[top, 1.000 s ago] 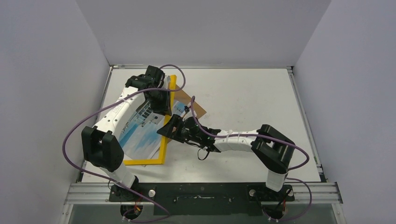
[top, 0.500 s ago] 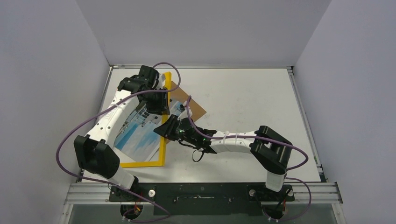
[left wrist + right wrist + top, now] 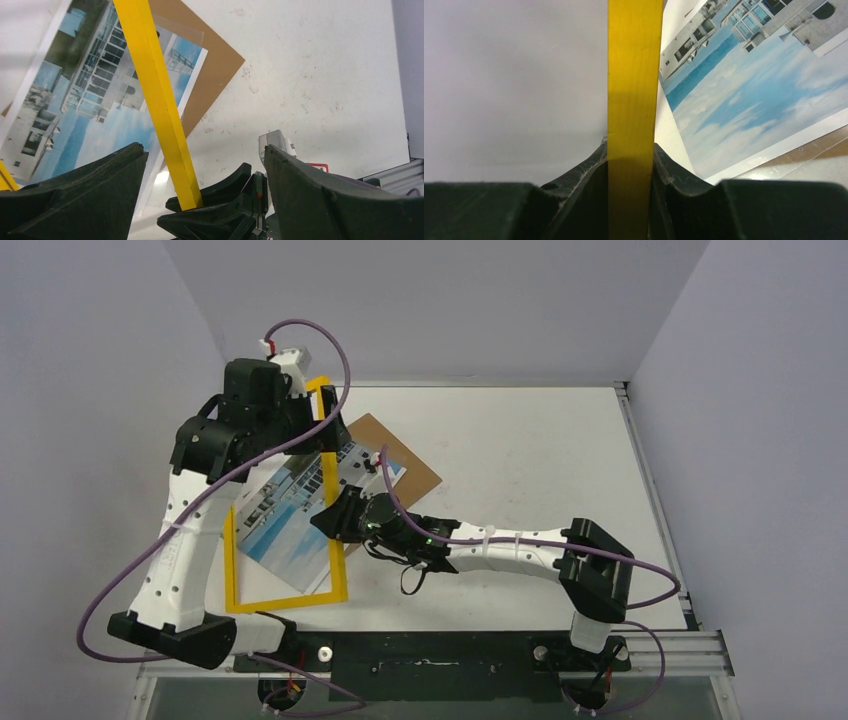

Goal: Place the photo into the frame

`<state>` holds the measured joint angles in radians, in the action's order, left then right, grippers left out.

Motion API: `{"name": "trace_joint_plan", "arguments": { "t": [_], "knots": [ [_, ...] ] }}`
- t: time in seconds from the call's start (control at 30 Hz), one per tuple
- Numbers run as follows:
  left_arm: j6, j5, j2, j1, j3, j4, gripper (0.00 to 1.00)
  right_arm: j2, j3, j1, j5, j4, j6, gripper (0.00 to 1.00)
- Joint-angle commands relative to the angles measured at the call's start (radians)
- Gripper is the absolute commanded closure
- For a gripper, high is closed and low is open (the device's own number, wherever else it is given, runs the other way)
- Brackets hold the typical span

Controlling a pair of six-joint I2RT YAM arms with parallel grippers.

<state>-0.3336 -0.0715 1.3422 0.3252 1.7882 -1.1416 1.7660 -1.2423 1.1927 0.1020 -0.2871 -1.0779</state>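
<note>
The yellow frame [image 3: 290, 598] stands tilted off the table over the photo [image 3: 285, 525], a print of a pale building and blue sky. My right gripper [image 3: 335, 520] is shut on the frame's right bar. In the right wrist view, that bar [image 3: 634, 75] runs straight up from between the closed fingers [image 3: 631, 150], with the photo [image 3: 749, 90] to its right. My left gripper [image 3: 305, 425] hangs open near the frame's far corner. In the left wrist view its fingers [image 3: 205, 150] stand wide apart with the yellow bar [image 3: 160, 110] and photo [image 3: 90, 100] below.
A brown backing board [image 3: 405, 455] lies under the photo's far right corner, also seen as the board [image 3: 215, 70] in the left wrist view. A clear sheet's edge [image 3: 192, 32] overlaps the photo. White walls close the table on the left, back and right.
My right gripper shut on the frame's right bar. My left gripper opened, let go of the frame and pulled up and to the left. The frame swung round and tilted up.
</note>
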Motion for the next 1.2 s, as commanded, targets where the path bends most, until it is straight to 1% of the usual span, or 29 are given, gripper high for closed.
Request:
{"name": "trace_joint_plan", "arguments": {
  "t": [0.0, 0.1, 0.23, 0.47, 0.6, 0.77, 0.9, 0.97, 1.03, 1.1, 1.17],
  "knots": [
    [0.017, 0.039, -0.078, -0.005, 0.086, -0.013, 0.12, -0.109, -0.088, 0.005, 0.043, -0.016, 0.080, 1.00],
    [0.013, 0.045, -0.126, -0.006, 0.083, 0.016, 0.08, -0.128, -0.125, 0.005, 0.045, 0.044, 0.110, 1.00],
    [-0.001, 0.045, -0.186, -0.006, 0.037, 0.072, 0.06, -0.173, -0.152, 0.003, 0.071, 0.120, 0.141, 1.00],
    [-0.016, 0.062, -0.234, -0.006, 0.003, 0.082, 0.06, -0.285, -0.164, -0.024, 0.147, 0.241, 0.153, 1.00],
    [-0.029, 0.053, -0.253, -0.006, 0.005, 0.093, 0.06, -0.332, -0.165, -0.054, 0.173, 0.283, 0.130, 1.00],
    [-0.033, 0.032, -0.256, -0.006, -0.004, 0.098, 0.06, -0.391, -0.174, -0.106, 0.210, 0.392, 0.137, 1.00],
    [-0.026, 0.022, -0.247, -0.006, -0.027, 0.099, 0.06, -0.466, -0.162, -0.185, 0.218, 0.477, 0.151, 1.00],
    [-0.024, 0.020, -0.241, -0.006, -0.040, 0.100, 0.06, -0.500, -0.174, -0.236, 0.219, 0.545, 0.181, 1.00],
    [-0.025, 0.015, -0.235, -0.006, -0.060, 0.102, 0.06, -0.516, -0.221, -0.304, 0.222, 0.652, 0.249, 1.00],
    [-0.030, 0.001, -0.233, -0.006, -0.089, 0.118, 0.06, -0.516, -0.284, -0.368, 0.232, 0.805, 0.312, 1.00],
    [-0.036, -0.012, -0.232, -0.006, -0.120, 0.136, 0.06, -0.513, -0.338, -0.449, 0.220, 0.916, 0.357, 1.00]
  ]
}}
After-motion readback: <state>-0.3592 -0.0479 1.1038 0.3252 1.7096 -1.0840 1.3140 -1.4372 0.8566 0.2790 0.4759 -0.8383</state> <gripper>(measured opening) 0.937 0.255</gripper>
